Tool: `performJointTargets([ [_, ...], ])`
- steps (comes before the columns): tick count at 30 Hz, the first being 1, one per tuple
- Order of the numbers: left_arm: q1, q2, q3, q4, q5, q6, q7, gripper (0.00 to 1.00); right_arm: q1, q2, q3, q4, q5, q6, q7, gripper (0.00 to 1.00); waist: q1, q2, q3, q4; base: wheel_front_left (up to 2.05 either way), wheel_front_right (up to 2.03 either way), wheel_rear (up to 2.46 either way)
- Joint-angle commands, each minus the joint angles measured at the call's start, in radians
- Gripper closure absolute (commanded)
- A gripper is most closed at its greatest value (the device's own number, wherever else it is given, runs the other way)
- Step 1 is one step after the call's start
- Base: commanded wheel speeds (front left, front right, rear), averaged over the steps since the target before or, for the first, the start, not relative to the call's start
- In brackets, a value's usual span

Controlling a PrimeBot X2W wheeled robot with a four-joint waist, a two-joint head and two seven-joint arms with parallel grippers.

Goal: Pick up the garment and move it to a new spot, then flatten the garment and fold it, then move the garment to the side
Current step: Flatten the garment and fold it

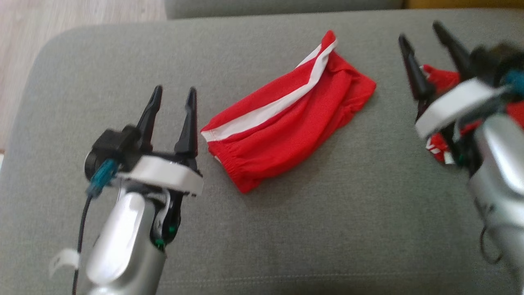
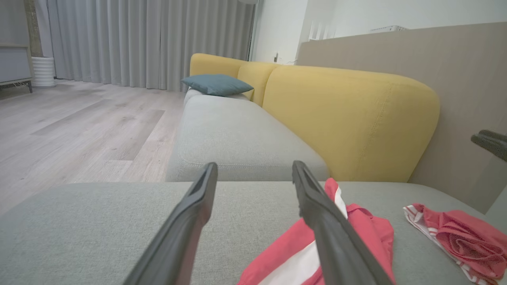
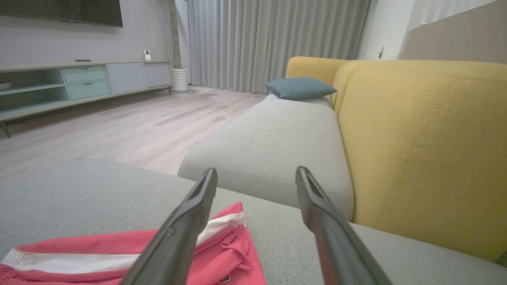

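The garment [image 1: 286,123], red shorts with a white side stripe, lies folded in a slanted bundle in the middle of the grey sofa cushion [image 1: 286,229]. My left gripper [image 1: 175,89] hovers just left of its waistband end, open, with nothing between the fingers. In the left wrist view the left gripper [image 2: 255,165] stands open, the garment [image 2: 364,229] showing behind its right finger. My right gripper [image 1: 421,32] is off the garment's right end, open and holding nothing. In the right wrist view the right gripper [image 3: 257,171] stands open, with the garment [image 3: 237,253] low at the left.
A second crumpled red cloth [image 1: 442,80] lies under the right gripper, also visible as the red cloth [image 2: 455,233]. A yellow backrest [image 3: 420,138] rises behind. Another grey seat [image 3: 277,146] with a blue pillow [image 3: 299,87] extends ahead. Wood floor [image 1: 61,16] lies beyond the cushion's left edge.
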Motion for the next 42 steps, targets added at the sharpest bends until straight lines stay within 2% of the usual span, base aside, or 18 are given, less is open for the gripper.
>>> performJointTargets([
  [1,0.005,0.007,0.057,-0.061,0.009,0.005,-0.012,0.00,0.046,0.026,-0.030,-0.043,-0.038,0.007,-0.028,0.00,0.0000,0.0000,-0.031,-0.021,0.00,0.00,0.00],
  [8,0.137,-0.013,0.102,-0.141,0.048,0.000,-0.012,0.00,0.273,0.167,-0.189,-0.112,-0.175,0.007,-0.058,0.00,0.0000,0.0000,-0.072,-0.036,0.00,0.00,0.00],
  [12,0.203,-0.019,0.093,-0.159,0.096,-0.003,-0.012,0.00,0.385,0.241,-0.258,-0.154,-0.236,0.007,-0.048,0.00,0.0000,0.0000,-0.080,-0.038,0.00,0.00,0.00],
  [17,0.250,-0.024,0.093,-0.170,0.107,-0.003,-0.012,0.00,0.456,0.292,-0.312,-0.201,-0.289,0.007,-0.035,0.00,0.0000,0.0000,-0.078,-0.032,0.00,0.00,0.00],
  [21,0.247,-0.025,0.093,-0.176,0.110,-0.010,-0.012,0.00,0.468,0.314,-0.343,-0.228,-0.288,0.007,-0.001,0.00,0.0000,0.0000,-0.064,-0.016,0.00,0.00,0.00],
  [30,0.205,-0.026,0.076,-0.171,0.108,-0.015,-0.012,0.00,0.394,0.343,-0.466,-0.160,-0.081,0.007,0.151,0.00,0.0000,0.0000,0.004,0.056,0.00,0.00,0.00],
  [34,0.188,-0.026,0.058,-0.158,0.103,-0.014,-0.012,0.00,0.319,0.345,-0.536,-0.079,0.085,0.007,0.224,0.00,0.0000,0.0000,0.042,0.107,0.00,0.00,0.00],
  [42,0.157,-0.026,0.047,-0.143,0.109,-0.015,-0.012,0.00,0.146,0.345,-0.626,0.147,0.283,0.007,0.289,0.00,0.0000,0.0000,0.093,0.181,0.00,0.00,0.00],
])
